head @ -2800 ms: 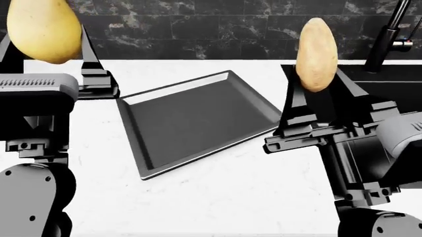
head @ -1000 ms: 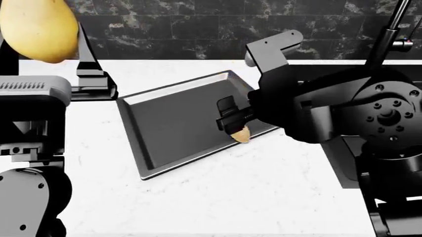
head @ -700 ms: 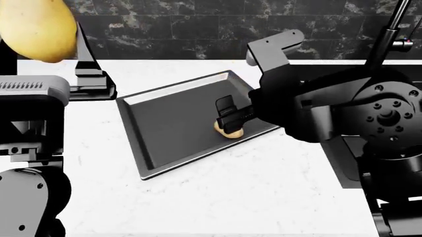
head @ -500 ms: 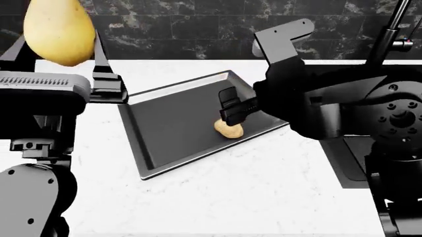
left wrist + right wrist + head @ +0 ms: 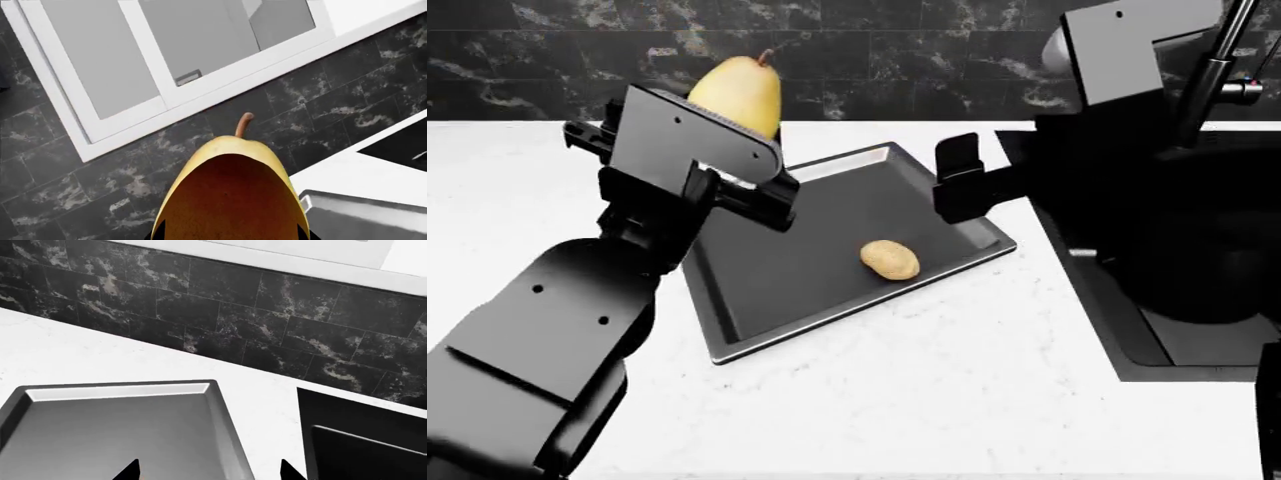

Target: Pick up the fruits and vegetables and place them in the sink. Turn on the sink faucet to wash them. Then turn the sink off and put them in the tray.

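Note:
The yellow fruit (image 5: 738, 92) with its small stem is held up in my left gripper (image 5: 731, 118), which is shut on it above the tray's far left edge. In the left wrist view the fruit (image 5: 230, 192) fills the space between the jaws. The tan potato (image 5: 889, 260) lies loose on the floor of the dark grey tray (image 5: 777, 262), near its right side. My right gripper (image 5: 964, 186) hangs open and empty over the tray's right corner, above and apart from the potato. Its wrist view looks down on the tray (image 5: 120, 432). The black sink (image 5: 1208, 330) lies at the right, with the faucet (image 5: 1214, 70) behind it.
A white counter (image 5: 934, 400) surrounds the tray. A black marbled tile wall (image 5: 881, 50) runs along the back. The sink's edge (image 5: 353, 440) lies just right of the tray. My right arm's bulk covers much of the sink basin.
My right gripper let go of the potato in the tray, opened and drew up and back toward the sink. My left arm carried the fruit rightward to the tray's far edge.

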Controlling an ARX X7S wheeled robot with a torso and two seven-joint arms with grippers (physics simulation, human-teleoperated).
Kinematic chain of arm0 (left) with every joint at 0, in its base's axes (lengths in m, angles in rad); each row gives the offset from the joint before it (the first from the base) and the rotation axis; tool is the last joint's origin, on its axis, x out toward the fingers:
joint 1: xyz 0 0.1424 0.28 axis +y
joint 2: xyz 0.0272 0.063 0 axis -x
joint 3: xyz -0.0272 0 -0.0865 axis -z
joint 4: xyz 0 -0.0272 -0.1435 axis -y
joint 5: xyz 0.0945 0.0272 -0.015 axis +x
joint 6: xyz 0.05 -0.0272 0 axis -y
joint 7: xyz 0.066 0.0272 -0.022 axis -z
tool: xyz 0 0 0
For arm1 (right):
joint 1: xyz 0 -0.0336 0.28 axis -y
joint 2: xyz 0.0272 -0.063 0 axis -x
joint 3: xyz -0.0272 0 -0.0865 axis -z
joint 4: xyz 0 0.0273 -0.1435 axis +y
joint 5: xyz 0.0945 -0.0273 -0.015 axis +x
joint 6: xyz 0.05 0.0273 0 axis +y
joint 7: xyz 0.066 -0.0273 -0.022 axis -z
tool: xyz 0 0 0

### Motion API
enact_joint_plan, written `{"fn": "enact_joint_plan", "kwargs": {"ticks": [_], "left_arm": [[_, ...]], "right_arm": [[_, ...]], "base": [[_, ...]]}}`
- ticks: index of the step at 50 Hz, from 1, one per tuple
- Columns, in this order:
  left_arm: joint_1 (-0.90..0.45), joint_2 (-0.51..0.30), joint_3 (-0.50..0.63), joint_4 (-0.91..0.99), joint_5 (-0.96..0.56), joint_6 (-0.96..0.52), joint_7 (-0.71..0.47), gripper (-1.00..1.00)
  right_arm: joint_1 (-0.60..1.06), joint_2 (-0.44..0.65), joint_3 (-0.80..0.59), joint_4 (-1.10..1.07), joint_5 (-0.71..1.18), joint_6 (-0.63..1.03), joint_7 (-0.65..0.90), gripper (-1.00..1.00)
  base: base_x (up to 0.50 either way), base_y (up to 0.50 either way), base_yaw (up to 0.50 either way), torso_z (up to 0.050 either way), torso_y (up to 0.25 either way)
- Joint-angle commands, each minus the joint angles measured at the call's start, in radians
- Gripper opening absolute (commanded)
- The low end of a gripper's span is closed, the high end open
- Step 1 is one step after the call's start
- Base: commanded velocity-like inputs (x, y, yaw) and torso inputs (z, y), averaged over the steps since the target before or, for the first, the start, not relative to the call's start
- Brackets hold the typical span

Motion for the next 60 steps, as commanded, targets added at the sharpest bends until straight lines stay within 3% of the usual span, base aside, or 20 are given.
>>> {"fn": "enact_joint_plan", "kwargs": {"ticks": [1,55,56,60], "left_arm": [[-0.077,0.028,0.046,-0.119,-0.059,-0.084,0.045,-1.00],[-0.018,0.023,0.156,-0.300,-0.008,0.038,0.062,-1.00],[-0.018,0.023,0.156,-0.300,-0.007,0.037,0.061,1.00],[-0.020,0.021,0.156,-0.297,-0.006,0.037,0.058,1.00]], "right_arm": [[-0.026,0.037,0.028,-0.059,0.056,-0.016,0.060,1.00],[-0.029,0.049,-0.009,-0.045,0.021,-0.068,0.042,1.00],[-0.030,0.049,-0.010,-0.045,0.020,-0.069,0.041,1.00],[-0.030,0.050,-0.013,-0.044,0.017,-0.072,0.038,1.00]], "base": [[0.00,0.00,0.00,0.000,0.000],[0.00,0.00,0.00,0.000,0.001],[0.00,0.00,0.00,0.000,0.000],[0.00,0.00,0.00,0.000,0.000]]}}
